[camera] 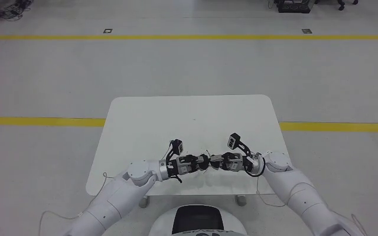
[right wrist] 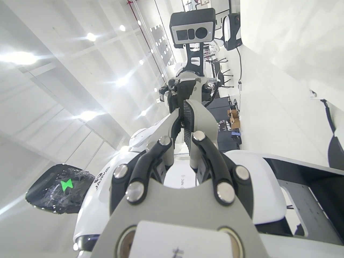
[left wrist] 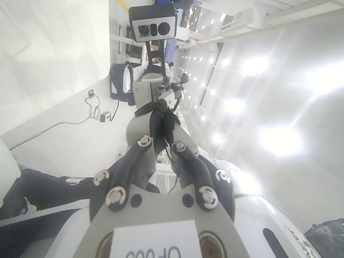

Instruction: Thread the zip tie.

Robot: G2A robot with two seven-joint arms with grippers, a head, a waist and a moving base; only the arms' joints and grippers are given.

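Note:
Both arms meet tip to tip above the near part of the white table (camera: 189, 118). My left gripper (camera: 202, 161) comes in from the left and my right gripper (camera: 214, 160) from the right, with their fingertips almost touching. A thin dark strand, the zip tie (camera: 206, 153), sticks out where the tips meet; it is too fine to follow. In the left wrist view my left gripper (left wrist: 161, 108) has its fingers pressed together, pointing at the other arm's wrist. The right wrist view shows my right gripper (right wrist: 183, 107) shut the same way.
Bare tabletop stretches beyond the grippers to the far edge (camera: 189, 98). Yellow floor lines (camera: 53, 121) run past the table on both sides. Each wrist camera (camera: 234, 141) stands up above its arm.

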